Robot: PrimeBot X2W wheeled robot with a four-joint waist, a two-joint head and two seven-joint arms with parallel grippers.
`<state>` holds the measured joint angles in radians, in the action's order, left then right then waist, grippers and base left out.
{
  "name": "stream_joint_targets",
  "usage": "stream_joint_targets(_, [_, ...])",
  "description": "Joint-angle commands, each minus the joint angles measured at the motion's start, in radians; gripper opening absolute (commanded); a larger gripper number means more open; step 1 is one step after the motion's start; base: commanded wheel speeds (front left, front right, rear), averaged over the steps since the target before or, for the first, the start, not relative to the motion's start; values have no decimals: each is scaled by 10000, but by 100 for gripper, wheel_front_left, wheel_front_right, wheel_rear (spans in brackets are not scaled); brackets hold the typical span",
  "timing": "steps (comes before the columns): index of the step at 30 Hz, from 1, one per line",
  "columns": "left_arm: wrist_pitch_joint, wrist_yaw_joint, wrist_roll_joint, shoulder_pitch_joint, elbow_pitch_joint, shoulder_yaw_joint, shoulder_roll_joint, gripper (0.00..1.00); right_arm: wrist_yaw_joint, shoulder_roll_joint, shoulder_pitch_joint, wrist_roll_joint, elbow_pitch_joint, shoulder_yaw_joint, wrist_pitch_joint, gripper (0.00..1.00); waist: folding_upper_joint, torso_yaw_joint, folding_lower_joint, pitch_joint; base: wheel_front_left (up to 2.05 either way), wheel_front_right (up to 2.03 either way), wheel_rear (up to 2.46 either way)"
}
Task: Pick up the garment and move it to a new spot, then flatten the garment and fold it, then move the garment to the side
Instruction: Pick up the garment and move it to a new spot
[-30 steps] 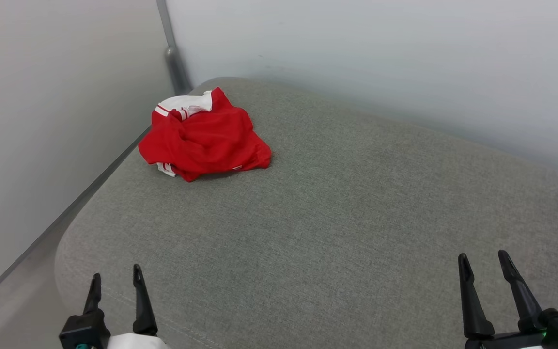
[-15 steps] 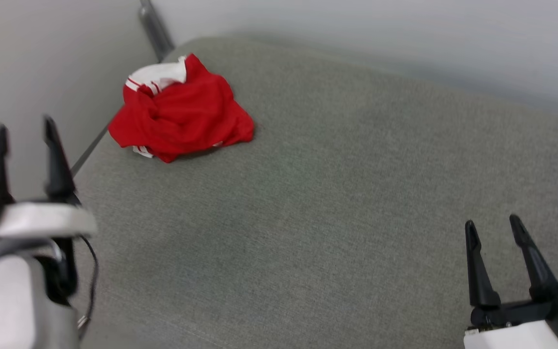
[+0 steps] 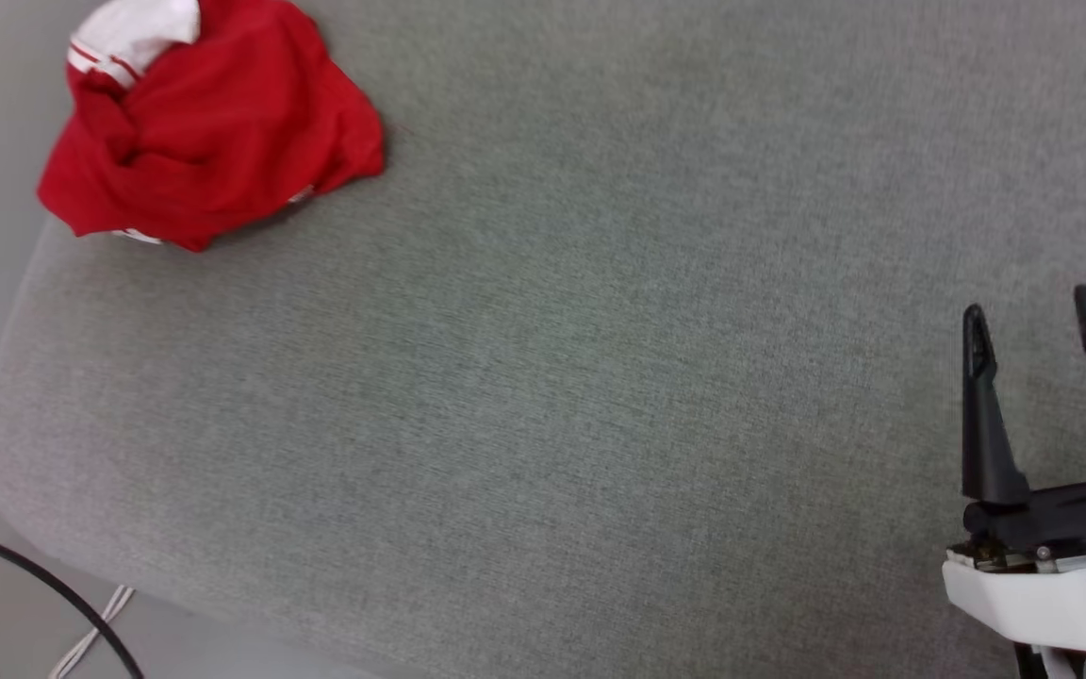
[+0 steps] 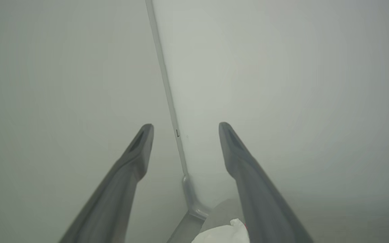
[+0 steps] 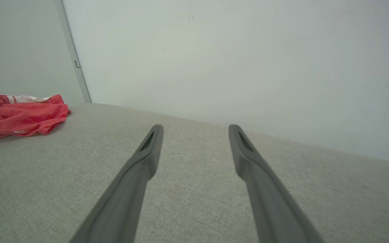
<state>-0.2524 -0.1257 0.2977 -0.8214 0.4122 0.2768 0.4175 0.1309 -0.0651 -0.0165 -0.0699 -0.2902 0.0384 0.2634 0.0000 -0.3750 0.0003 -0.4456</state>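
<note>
The garment (image 3: 213, 132) is seen in bright red, with a white sleeve trimmed in thin red stripes (they run along the sleeve's hem). The surface (image 3: 600, 377) is covered in grey-green woven fabric. The right gripper (image 3: 1029, 304) is coloured black, its casing (image 3: 1043, 594) white.

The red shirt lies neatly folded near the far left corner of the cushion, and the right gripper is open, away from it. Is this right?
No. The shirt is not folded: it lies crumpled, as the head view shows. It is near the far left corner of the cushion, and the right gripper is open, away from it.
</note>
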Motion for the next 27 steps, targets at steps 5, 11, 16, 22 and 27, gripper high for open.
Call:
stream_joint_targets(5, [901,-29,1005,-1097,1345,-1088,966,100,-3,-202,-438,-171,-437,-63,21,100,0,427,-3,-1188,0,0,0])
stream_joint_targets(11, [2919,-26,2988,-1517,2111,-3091,1851,100,-3,-307,-706,-257,-864,-154,21,100,0,613,-3,-1683,0,0,0])
stream_joint_targets(16, [5968,-26,5480,-1694,2447,-4669,2723,100,-3,-349,-909,-358,-1377,-264,21,100,0,816,-3,-2206,0,0,0])
stream_joint_targets(22, [8213,-27,6976,-1570,2423,-5756,3156,100,-3,-401,-997,-438,-1730,-264,21,100,0,918,-3,-2713,0,0,0])
stream_joint_targets(27, [9354,-27,7616,-1342,2352,-6546,3229,100,-3,-315,-1046,-425,-1886,-336,21,100,0,968,-3,-2988,0,0,0])
